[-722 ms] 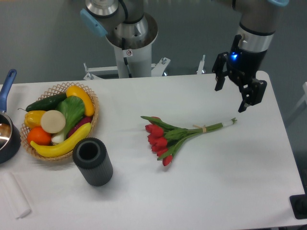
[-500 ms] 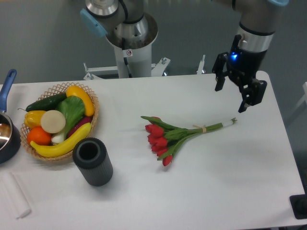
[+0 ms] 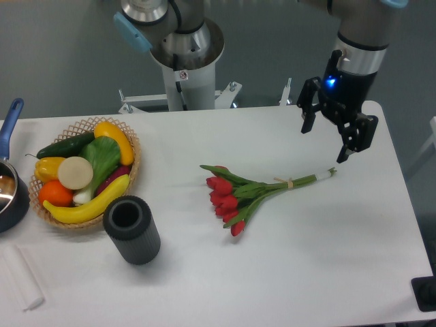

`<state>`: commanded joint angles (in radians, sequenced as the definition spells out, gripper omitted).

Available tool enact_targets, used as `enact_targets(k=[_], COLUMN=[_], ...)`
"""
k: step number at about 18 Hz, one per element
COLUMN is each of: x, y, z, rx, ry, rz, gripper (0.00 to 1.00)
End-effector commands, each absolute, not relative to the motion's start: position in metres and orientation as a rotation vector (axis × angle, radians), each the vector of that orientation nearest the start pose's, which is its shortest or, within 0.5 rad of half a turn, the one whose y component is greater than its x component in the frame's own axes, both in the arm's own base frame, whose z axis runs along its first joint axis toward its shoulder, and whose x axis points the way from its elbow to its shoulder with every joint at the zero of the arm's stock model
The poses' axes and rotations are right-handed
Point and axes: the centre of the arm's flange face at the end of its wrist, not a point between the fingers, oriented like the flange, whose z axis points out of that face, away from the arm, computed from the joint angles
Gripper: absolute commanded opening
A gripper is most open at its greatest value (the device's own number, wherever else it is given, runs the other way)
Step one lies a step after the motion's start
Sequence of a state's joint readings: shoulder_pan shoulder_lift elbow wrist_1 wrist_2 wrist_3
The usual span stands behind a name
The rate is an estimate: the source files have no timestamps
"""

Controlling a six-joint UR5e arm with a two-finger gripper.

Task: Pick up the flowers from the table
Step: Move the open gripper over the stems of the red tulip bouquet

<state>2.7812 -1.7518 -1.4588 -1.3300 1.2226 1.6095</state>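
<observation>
Fixed camera, white table (image 3: pixel 327 259) against grey wall, flowers (image 3: pixel 255 193) lying flat, jaws released above stem ends

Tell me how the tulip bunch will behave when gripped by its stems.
The flowers probably droop: the red heads sit far from the thin stem ends. A tan band should keep them together. Likely light. The gripper hangs open above.

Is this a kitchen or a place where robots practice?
Probably a robot practice lab. A robot arm's gripper hangs over a plain white table, with flowers, a basket of toy vegetables and a dark cylinder laid out.
</observation>
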Motion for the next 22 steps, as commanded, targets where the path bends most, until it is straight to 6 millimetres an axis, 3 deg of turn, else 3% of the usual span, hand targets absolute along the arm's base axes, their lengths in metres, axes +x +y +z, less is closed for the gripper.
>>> enact_targets(k=[4,10,18,22], x=[-0.479,-0.457,-0.454,-0.446], y=[0.372,0.378,0.385,0.397], z=[0.481,0.447,0.440,0.438], rx=[-2.696,-2.645,-2.654,-2.624], ry=[0.572,0.461,0.245,0.257], rz=[0.198,0.383,0.321,0.296], gripper=[1.00,1.00,1.00,1.00])
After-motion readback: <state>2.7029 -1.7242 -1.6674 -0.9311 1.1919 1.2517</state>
